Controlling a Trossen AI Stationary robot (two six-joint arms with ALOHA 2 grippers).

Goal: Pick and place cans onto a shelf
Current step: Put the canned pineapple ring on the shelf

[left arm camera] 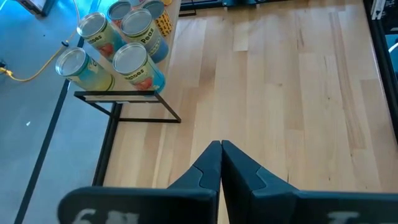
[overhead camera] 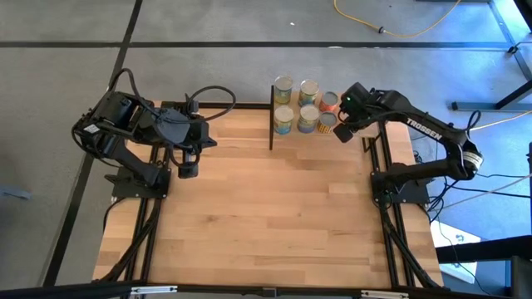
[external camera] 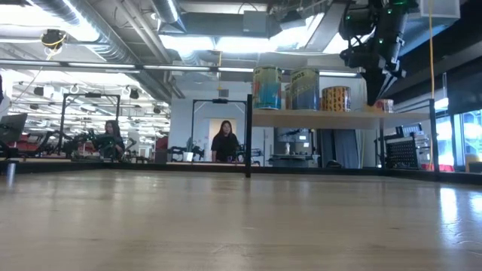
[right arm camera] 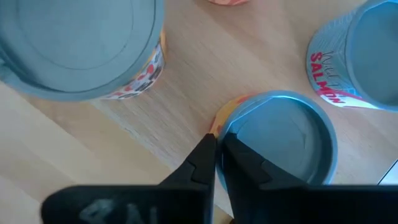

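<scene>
The cans (overhead camera: 306, 105) stand clustered on the shelf (external camera: 339, 118) at the far edge of the worktop (overhead camera: 266, 216), towards its right corner. From above, six round silvery tops show: four tall tins in two rows and two shorter ones at the right end. The tall ones carry yellow, green and blue labels, one reading "Peas" in the left wrist view; a short tin (right arm camera: 367, 53) bears red "SALMON" lettering on white, and another (right arm camera: 280, 137) has an orange side. The shelf is a pale wooden board raised on thin black posts (external camera: 248, 135).

The right gripper (overhead camera: 342, 133) hangs just above the orange short tin at the shelf's right end; its fingers (right arm camera: 205, 163) stand almost together, with only a slit between them, over the tin's rim and holding nothing. The left gripper (overhead camera: 188, 169) waits over the worktop's left side, fingers (left arm camera: 208, 171) together.

The worktop is light butcher-block wood. Beyond it lies grey floor with a yellow cable (overhead camera: 399, 29); the low view shows a bright workshop with two people (external camera: 225, 141) seated far back.
</scene>
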